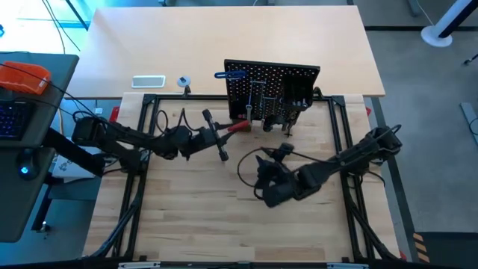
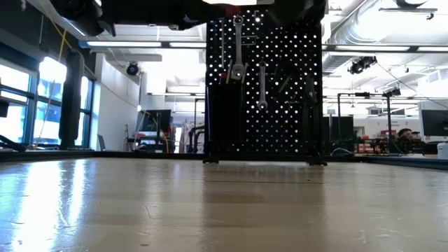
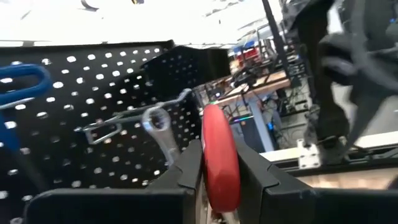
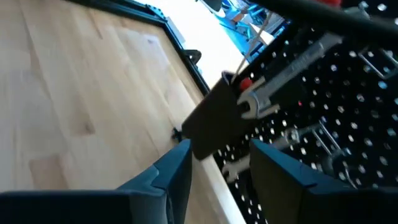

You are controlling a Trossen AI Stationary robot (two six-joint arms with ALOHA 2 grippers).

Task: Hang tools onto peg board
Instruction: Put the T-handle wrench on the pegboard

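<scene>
Nearest, in left wrist view: left hand (image 3: 221, 180) clamped on red-and-black clamp (image 3: 221, 163), held just short of peg board (image 1: 272, 91). Board upright at far middle of wooden surface (image 1: 187, 217). Blue-handled key (image 1: 233, 75) hung at board's left edge; silver wrenches (image 2: 239, 43) on hooks beside. Black box bin (image 2: 224, 115) on board's left in low view, contents hidden. Right hand (image 4: 214, 165) parted, gripping nothing, facing board.

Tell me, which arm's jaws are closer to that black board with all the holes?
The left. Its gripper sits right beside the peg board, at the board's lower left corner, jaws shut on a red-and-black clamp. The right gripper hangs farther from the board, over the table, empty.
</scene>
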